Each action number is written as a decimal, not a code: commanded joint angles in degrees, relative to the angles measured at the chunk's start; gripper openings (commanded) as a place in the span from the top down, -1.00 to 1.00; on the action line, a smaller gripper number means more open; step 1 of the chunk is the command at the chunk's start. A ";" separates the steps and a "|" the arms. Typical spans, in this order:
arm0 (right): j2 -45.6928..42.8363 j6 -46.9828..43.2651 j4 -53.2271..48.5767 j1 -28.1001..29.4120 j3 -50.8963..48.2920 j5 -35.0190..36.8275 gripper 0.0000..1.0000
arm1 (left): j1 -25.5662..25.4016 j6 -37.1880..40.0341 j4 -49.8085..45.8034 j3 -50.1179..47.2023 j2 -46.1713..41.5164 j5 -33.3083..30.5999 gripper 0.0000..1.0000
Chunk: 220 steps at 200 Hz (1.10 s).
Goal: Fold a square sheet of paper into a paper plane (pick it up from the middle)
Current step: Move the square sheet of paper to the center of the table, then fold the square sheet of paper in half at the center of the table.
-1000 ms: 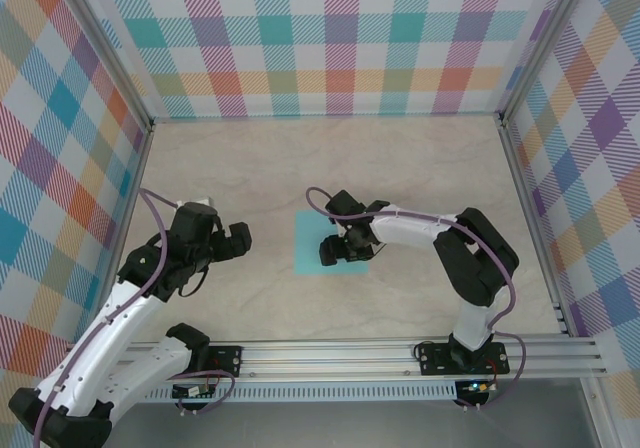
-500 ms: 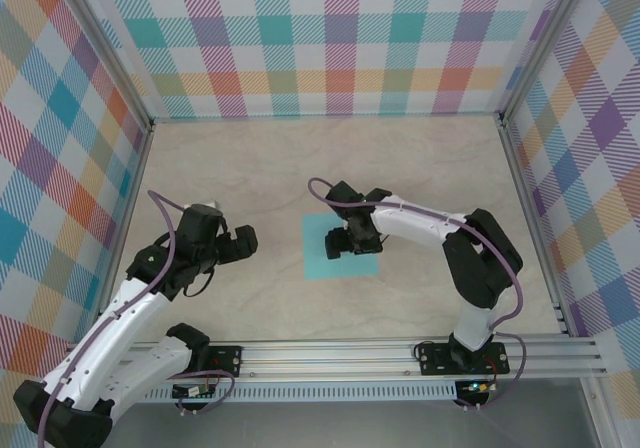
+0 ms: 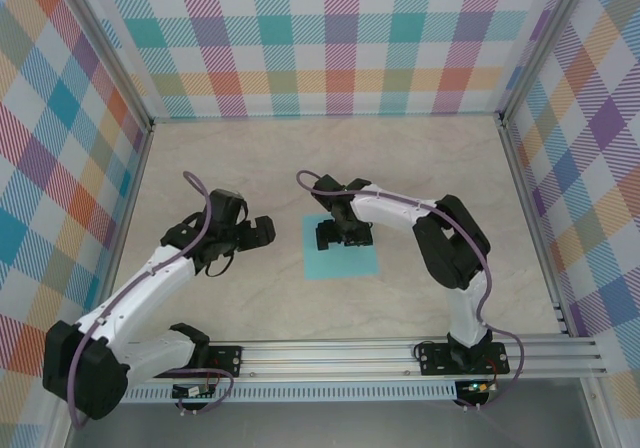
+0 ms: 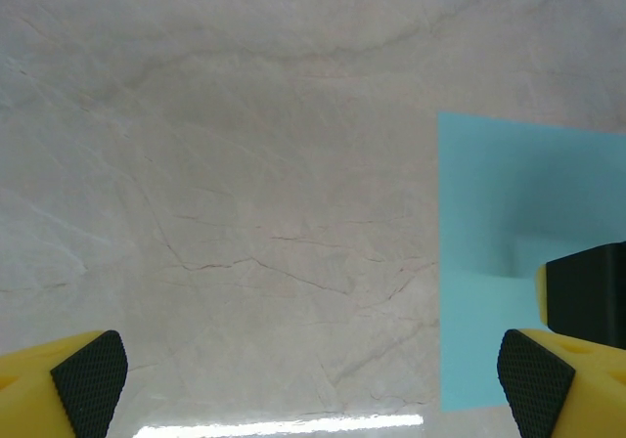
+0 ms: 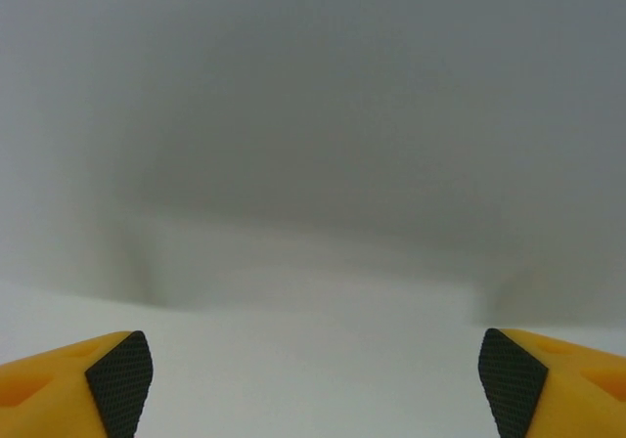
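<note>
Gaping wide w/ nothing btwn them, left fingers (image 3: 264,225) sit centre-left in the top view, near the square sheet of paper (image 3: 345,263) but apart from it, over bare marbled surface (image 3: 250,158). Left wrist view: yellow left fingers (image 4: 93,379) w/ black pads in both bottom corners, beige surface (image 4: 245,164) across most of the frame, teal sheet (image 4: 509,213) at the right edge, lying on the surface. A dark block w/ yellow trim sits over the sheet at far right. Top view, centre: sheet lies approx mid-surface, far edge under the right fingers (image 3: 328,236), which point down at it. Can't tell if they touch the paper. Right wrist view: right fingers (image 5: 119,372) open wide, pads in the bottom corners, empty gap; everything past them is a grey-white blur, too close to make out.
</note>
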 commanded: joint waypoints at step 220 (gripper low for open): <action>13.42 4.71 -4.47 -0.48 8.09 -3.67 -0.96 | 2.01 -4.68 4.07 -4.89 -3.39 2.10 -1.00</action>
